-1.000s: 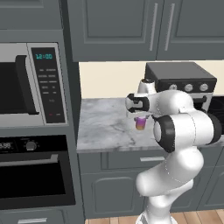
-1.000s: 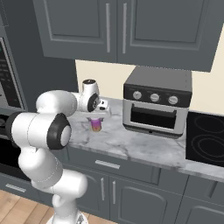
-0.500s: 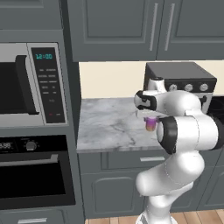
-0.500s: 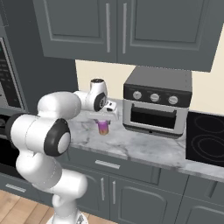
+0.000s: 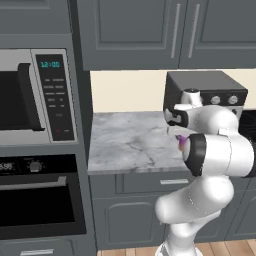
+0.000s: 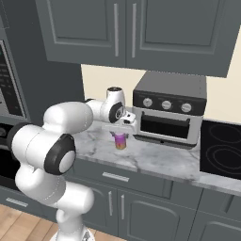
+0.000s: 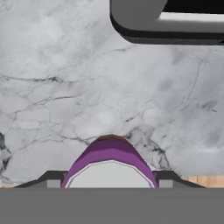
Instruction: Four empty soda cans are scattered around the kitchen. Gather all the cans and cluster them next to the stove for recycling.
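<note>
Carried rightward since before, the purplish-pink can [image 6: 120, 140] stays pinched in my gripper [image 6: 121, 136], stove [image 6: 221, 149] at three o'clock.

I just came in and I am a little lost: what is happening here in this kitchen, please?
The white robot arm holds a purplish-pink soda can in its tool, upright and just above the marble counter. The can hangs in front of the grey toaster oven, near its left end. The black stove lies further right, past the toaster oven, so the can is not yet next to it.
</note>
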